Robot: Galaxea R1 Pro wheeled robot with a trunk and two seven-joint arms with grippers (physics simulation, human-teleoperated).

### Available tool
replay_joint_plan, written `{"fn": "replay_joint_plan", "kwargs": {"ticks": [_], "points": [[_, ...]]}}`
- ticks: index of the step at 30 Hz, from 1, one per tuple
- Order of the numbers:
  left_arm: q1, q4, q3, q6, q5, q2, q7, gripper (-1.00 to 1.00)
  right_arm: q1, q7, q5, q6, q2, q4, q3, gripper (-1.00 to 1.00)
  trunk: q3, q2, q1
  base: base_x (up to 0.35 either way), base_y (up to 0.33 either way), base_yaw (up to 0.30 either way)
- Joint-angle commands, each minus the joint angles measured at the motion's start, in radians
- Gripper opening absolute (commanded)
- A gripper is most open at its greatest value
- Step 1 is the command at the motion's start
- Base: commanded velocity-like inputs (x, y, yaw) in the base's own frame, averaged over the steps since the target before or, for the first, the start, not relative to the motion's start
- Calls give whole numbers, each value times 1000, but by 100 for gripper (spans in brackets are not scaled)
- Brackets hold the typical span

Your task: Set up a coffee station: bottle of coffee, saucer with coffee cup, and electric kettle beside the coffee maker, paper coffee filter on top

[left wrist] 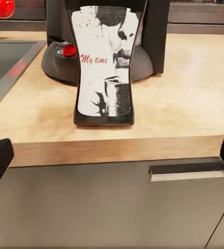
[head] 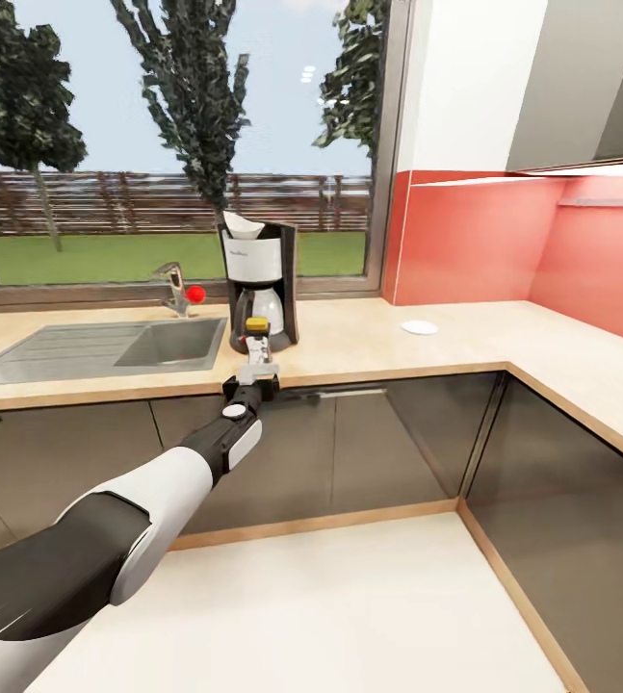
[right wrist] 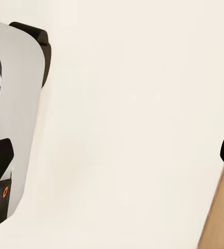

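Standing upright before the coffee maker [head: 259, 282], the bottle of coffee [left wrist: 104, 65] faces the left pincer [left wrist: 112, 158], spread wide, empty.

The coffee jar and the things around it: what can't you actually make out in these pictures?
- Bottle of coffee, left wrist view: its lid is cut off by the picture's edge.
- Coffee maker, head view: the bottle and the left gripper cover its base.
- Saucer, head view: too small to tell its rim or depth.
- Right gripper, right wrist view: just dark fingertips at the picture's edges, over pale floor.
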Motion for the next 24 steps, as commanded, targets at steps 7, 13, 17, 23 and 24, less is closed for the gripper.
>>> {"fn": "replay_joint_plan", "kwargs": {"ticks": [7, 13, 17, 23, 24], "points": [[-1, 4, -9, -5, 10, 0, 1, 100, -1, 7, -11, -6, 0, 4, 6, 100, -1, -1, 0, -44, 0, 0], [33, 5, -9, -7, 10, 0, -2, 100, -1, 7, -11, -6, 0, 4, 6, 100, -1, -1, 0, -8, 0, 0], [72, 4, -8, -14, 11, 0, -16, 100, -1, 7, -11, -6, 0, 4, 6, 100, -1, -1, 0, -2, 0, 0], [163, 3, -9, -37, 12, 0, -77, 100, -1, 7, -11, -6, 0, 4, 8, 100, -1, -1, 0, 0, 0, 0], [177, 3, -9, -38, 12, 0, -85, 100, -1, 7, -11, -6, 0, 4, 8, 100, -1, -1, 0, 0, 0, 0]]}}
